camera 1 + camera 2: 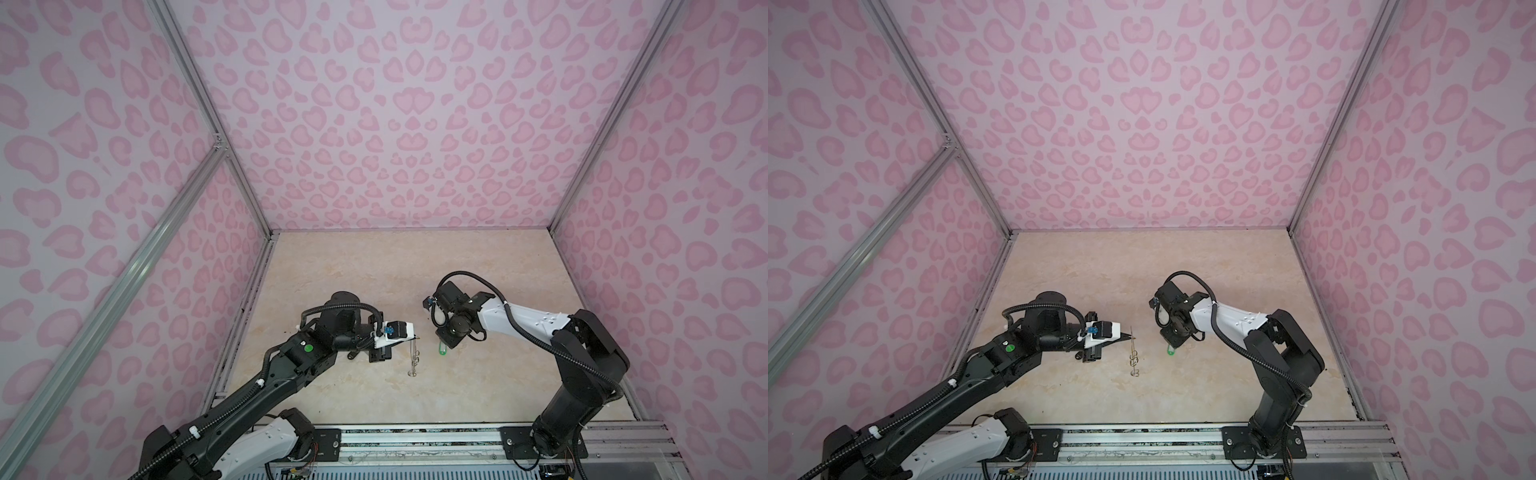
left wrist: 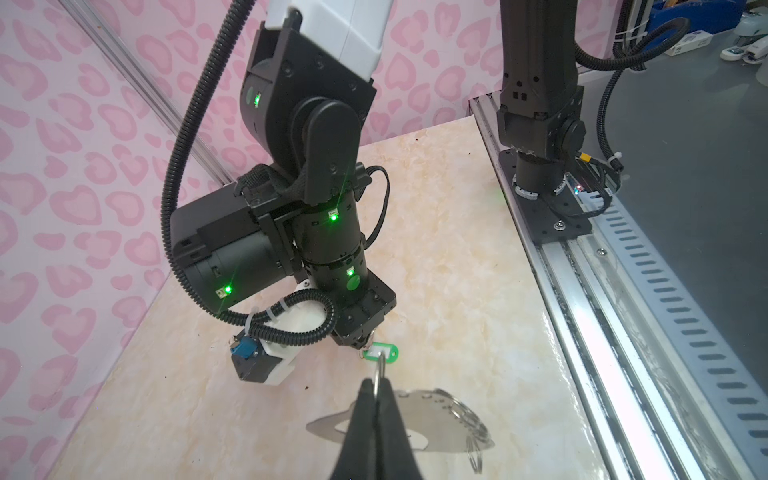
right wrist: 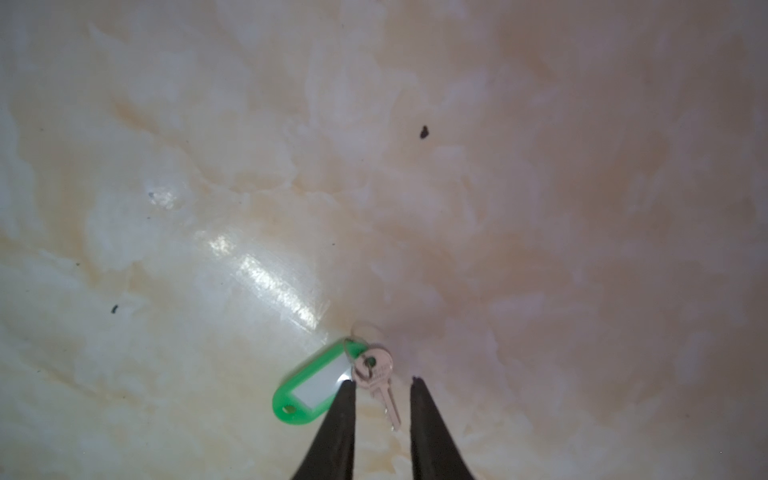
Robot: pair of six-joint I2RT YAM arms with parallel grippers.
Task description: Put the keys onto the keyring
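Left gripper [image 2: 376, 384]: fingers pressed together, clamped on the keyring [image 2: 440, 419], with a thin wire ring poking out past the fingertips. In both top views the keyring [image 1: 412, 356] [image 1: 1133, 357] shows edge-on as a thin line hanging from the gripper tip, with small wire rings along it; cannot tell whether its lower end touches the table. Right gripper [image 3: 383, 380]: jaws apart, pointing down at the table, gripping nothing. A small silver key [image 3: 390, 405] lies flat between the two fingers, clear of both as far as can be told. Its green tag [image 3: 309, 392] lies just beside it on the same small ring, and one finger [image 3: 343, 411] overlaps the tag's near end. In both top views the green tag [image 1: 442, 349] [image 1: 1169, 352] sits under the right gripper, near the keyring but apart from it. Table [image 3: 540, 208]: glossy beige marble pattern, a few dark specks. Enclosure walls [image 1: 395, 124]: pink heart print.
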